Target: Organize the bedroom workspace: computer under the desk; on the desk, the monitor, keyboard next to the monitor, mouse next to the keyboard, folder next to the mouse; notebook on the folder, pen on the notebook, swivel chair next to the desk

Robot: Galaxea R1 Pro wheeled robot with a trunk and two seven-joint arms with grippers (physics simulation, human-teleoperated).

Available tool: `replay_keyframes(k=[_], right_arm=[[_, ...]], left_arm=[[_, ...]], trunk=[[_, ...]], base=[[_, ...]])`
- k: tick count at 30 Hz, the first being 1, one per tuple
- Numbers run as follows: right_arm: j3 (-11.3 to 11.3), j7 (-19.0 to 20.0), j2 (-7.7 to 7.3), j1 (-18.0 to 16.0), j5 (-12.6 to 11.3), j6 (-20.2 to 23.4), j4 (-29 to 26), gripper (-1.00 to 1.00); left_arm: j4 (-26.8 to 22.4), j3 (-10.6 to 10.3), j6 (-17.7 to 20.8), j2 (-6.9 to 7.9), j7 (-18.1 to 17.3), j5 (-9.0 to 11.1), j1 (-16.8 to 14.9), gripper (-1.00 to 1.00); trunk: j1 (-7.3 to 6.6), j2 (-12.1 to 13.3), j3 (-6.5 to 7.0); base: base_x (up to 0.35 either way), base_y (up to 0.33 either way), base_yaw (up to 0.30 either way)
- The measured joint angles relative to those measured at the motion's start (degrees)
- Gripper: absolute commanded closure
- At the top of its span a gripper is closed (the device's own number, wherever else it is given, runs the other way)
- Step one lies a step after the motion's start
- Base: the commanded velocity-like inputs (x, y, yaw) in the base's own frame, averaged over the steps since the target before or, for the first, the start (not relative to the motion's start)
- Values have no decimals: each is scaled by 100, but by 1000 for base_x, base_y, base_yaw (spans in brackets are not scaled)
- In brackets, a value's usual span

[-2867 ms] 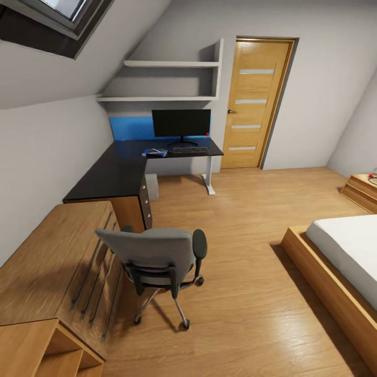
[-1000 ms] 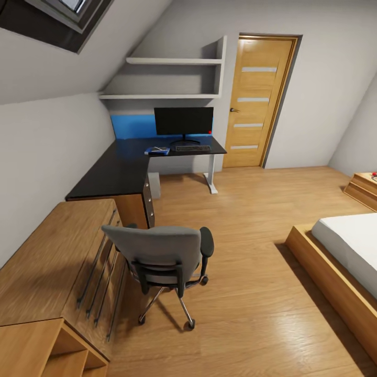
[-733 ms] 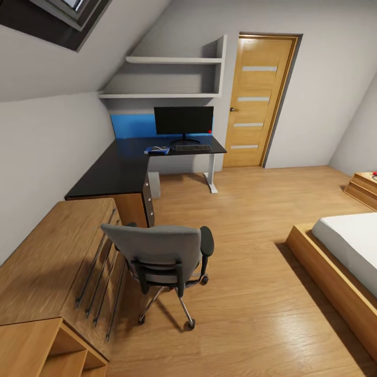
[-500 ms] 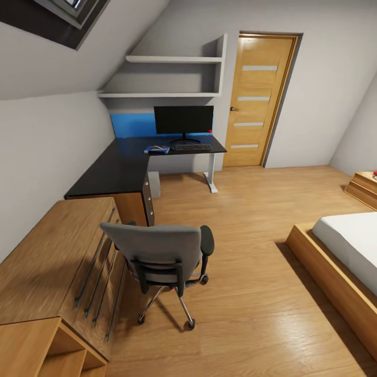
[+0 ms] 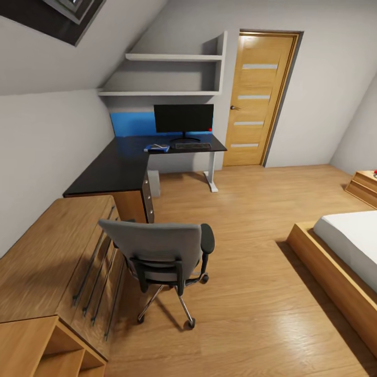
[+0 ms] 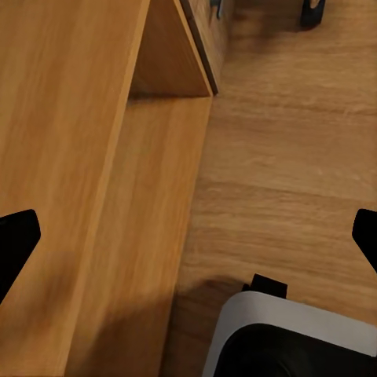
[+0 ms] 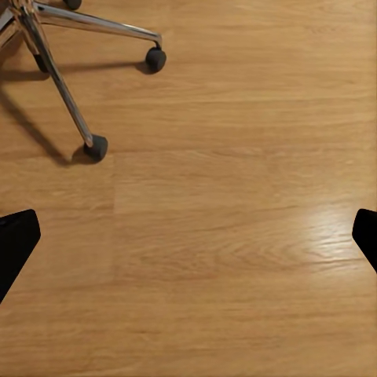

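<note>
Both grippers, left point(image 6: 188, 239) and right point(image 7: 188, 236), are spread wide and empty; one swivel chair point(image 5: 159, 262) stands just ahead, two castors near the right one.

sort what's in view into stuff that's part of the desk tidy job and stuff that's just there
Job:
desk
monitor
keyboard
folder
computer
swivel chair

Just there:
door
bed
wall shelves
low wooden shelving
</note>
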Motion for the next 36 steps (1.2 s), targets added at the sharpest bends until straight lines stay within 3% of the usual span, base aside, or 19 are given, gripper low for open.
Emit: replay_keyframes(k=[17,21,22,26,27,30,35,36], right_arm=[[-8,0,0,-3,0,0,0,-100],[-17,-3,-162,-10,-11,8,-165,-100],[-40,-33,-338,-32,-40,26,-530,-100],[-24,-50,-395,-83,-43,117,-674,-100],[-24,-73,-401,-211,-42,307,-730,-100],[-28,-113,-401,-450,-49,650,-795,-100],[-47,-155,-402,-853,-98,1226,-885,-100],[-76,-158,-398,-1047,-233,1539,-915,-100]], left_arm=[[0,-2,9,0,4,0,0,-100],[-384,-11,46,45,20,58,0,-100],[-955,-24,241,53,25,208,-1,-100],[-1453,-2,845,97,47,276,-15,-100],[-1746,-9,1486,141,62,262,-131,-100],[-2005,-3,2211,187,74,262,-399,-100],[-2142,39,2780,201,80,283,-902,-100],[-2163,118,3060,204,74,324,-1154,-100]], trunk=[[374,-682,-305],[461,-843,-377],[483,-883,-394],[571,-1043,-467],[593,-1083,-483],[659,-1204,-538],[769,-1404,-628],[791,-1444,-645]], base=[[0,0,0],[0,0,0],[0,0,0],[0,0,0],[0,0,0],[0,0,0],[0,0,0],[0,0,0]])
